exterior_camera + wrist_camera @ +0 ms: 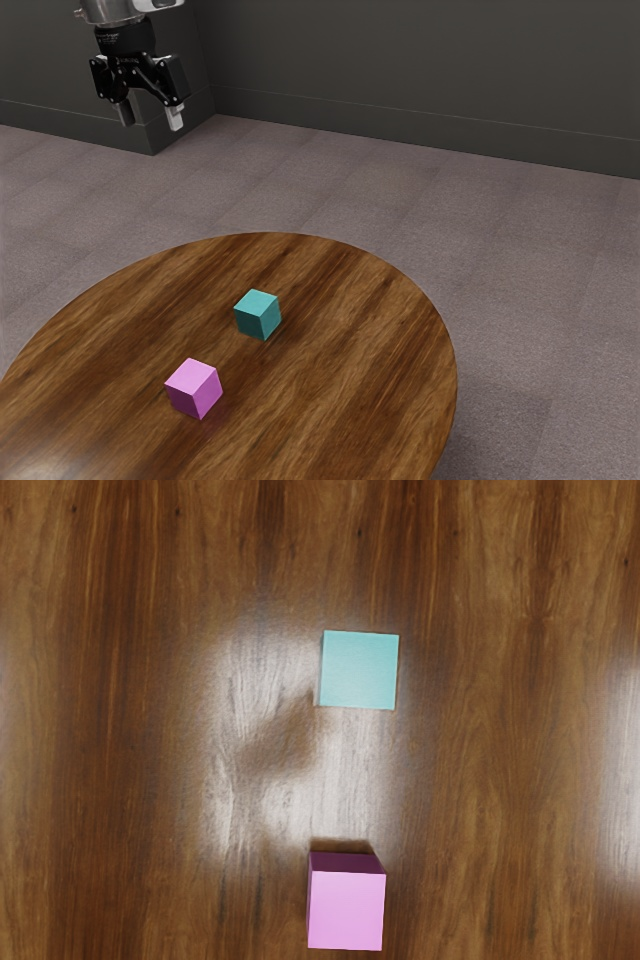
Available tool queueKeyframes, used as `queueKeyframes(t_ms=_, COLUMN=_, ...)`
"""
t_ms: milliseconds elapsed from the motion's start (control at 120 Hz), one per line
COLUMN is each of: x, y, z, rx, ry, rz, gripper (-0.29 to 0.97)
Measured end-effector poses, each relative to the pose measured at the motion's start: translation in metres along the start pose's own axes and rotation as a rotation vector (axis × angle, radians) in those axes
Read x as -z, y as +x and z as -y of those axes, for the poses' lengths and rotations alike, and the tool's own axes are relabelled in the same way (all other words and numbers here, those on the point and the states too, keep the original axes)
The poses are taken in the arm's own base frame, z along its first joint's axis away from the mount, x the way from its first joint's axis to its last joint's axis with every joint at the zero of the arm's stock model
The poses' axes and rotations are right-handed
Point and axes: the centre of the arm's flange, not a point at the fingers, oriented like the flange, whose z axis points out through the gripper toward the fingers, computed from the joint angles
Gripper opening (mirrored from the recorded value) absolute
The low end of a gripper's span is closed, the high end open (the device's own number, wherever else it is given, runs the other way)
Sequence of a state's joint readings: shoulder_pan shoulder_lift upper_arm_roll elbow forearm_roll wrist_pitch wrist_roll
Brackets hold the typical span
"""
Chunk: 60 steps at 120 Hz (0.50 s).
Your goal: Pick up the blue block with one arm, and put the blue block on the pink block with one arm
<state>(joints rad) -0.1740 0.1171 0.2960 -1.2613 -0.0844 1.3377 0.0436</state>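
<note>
The floor [520, 230] is the biggest surface, grey and matt with a faint carpet-like grain, and it meets a dark flat wall [420, 50]. On it stands the round bench [350, 290], dark brown wood with long streaked grain and a glossy finish. In the wrist view pale glare patches lie across the bench [120, 730], so the top is probably smooth and offers little friction.

The black jaws hang high above the bench's far side, at the exterior view's upper left. Their 2 fingers are spread apart with nothing between them.

The pink block [194, 388] sits near the bench's front edge, a plain matt cube with sharp edges. From above, the pink block [346, 905] shows a flat level top, which should make a fair landing face.

The blue block [257, 314] is a pale teal-blue cube of about the same size. It rests flat near the bench's middle, close to the pink one but not touching it. In the wrist view the blue block [358, 670] lies almost under the hand, showing 1 square top face.

It looks rigid, light and not fragile, so a firm pinch should not deform it. Its smooth faces may slip, so the hold is best taken on 2 opposite side faces, centred and low enough to stop it tilting. A glancing touch could slide it across the polished wood.
</note>
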Motion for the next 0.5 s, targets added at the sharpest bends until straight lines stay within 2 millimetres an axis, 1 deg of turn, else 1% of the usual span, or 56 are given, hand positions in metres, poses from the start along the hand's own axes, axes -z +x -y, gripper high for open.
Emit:
queueKeyframes(t_ms=258, x=0.002, y=0.0, z=0.0, rx=-0.003, ry=0.001, rz=-0.006, gripper=0.68)
queueKeyframes(t_ms=267, x=0.006, y=-0.001, z=0.0, rx=-0.004, ry=0.001, rz=-0.014, gripper=0.68)
queueKeyframes(t_ms=300, x=0.051, y=-0.017, z=-0.004, rx=-0.016, ry=0.007, rz=-0.109, gripper=0.68)
queueKeyframes(t_ms=325, x=0.078, y=-0.027, z=-0.009, rx=-0.028, ry=0.016, rz=-0.169, gripper=0.68)
queueKeyframes(t_ms=358, x=0.097, y=-0.034, z=-0.021, rx=-0.052, ry=0.037, rz=-0.22, gripper=0.68)
queueKeyframes(t_ms=392, x=0.105, y=-0.036, z=-0.039, rx=-0.083, ry=0.064, rz=-0.251, gripper=0.68)
queueKeyframes(t_ms=400, x=0.104, y=-0.035, z=-0.043, rx=-0.091, ry=0.071, rz=-0.253, gripper=0.68)
queueKeyframes(t_ms=433, x=0.084, y=-0.015, z=-0.061, rx=-0.116, ry=0.107, rz=-0.231, gripper=0.68)
queueKeyframes(t_ms=467, x=0.058, y=0.008, z=-0.077, rx=-0.134, ry=0.143, rz=-0.197, gripper=0.68)
queueKeyframes(t_ms=500, x=0.026, y=0.032, z=-0.086, rx=-0.142, ry=0.172, rz=-0.156, gripper=0.68)
